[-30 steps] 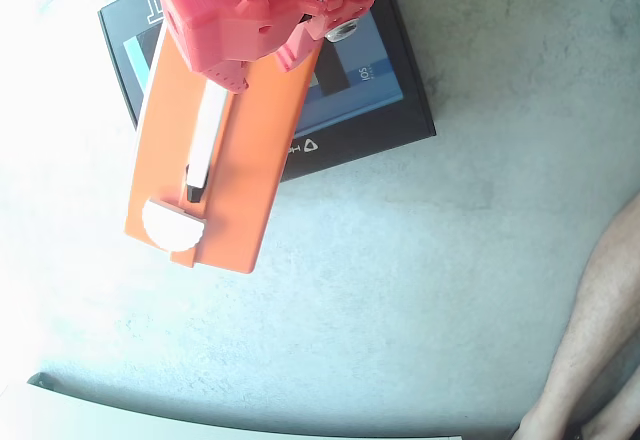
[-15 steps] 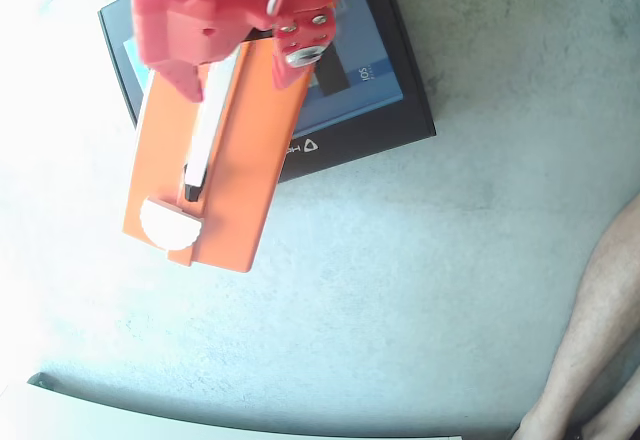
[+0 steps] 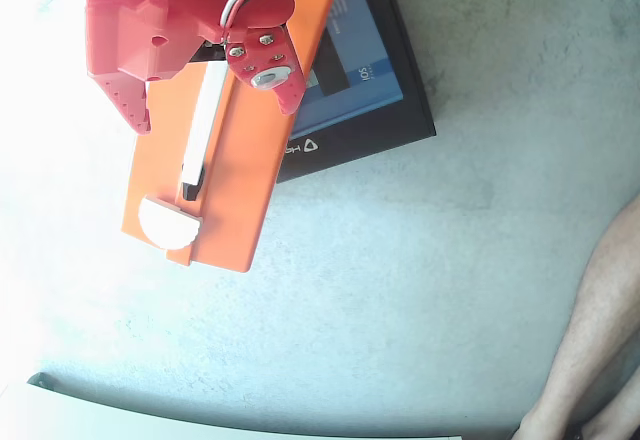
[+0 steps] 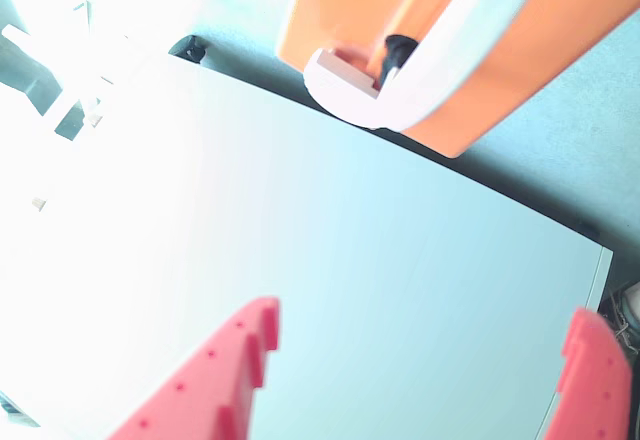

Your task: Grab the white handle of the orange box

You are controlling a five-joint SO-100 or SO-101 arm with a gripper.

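Observation:
The orange box (image 3: 250, 160) lies lengthwise on the grey floor, its upper end hidden under my red gripper (image 3: 215, 110). The white handle (image 3: 203, 125) runs along the box to a black end mount, with the white half-round tab (image 3: 168, 222) below it. In the fixed view my fingers stand wide apart on either side of the handle's upper part, holding nothing. In the wrist view the gripper (image 4: 415, 380) is open at the bottom edge. The orange box (image 4: 560, 50), handle (image 4: 470, 50) and tab (image 4: 345, 95) sit at the top.
A black box with a blue panel (image 3: 360, 70) lies under and right of the orange box. A white board (image 3: 150, 425) fills the lower left corner and shows in the wrist view (image 4: 300, 260). A person's bare leg (image 3: 600, 330) is at the right edge.

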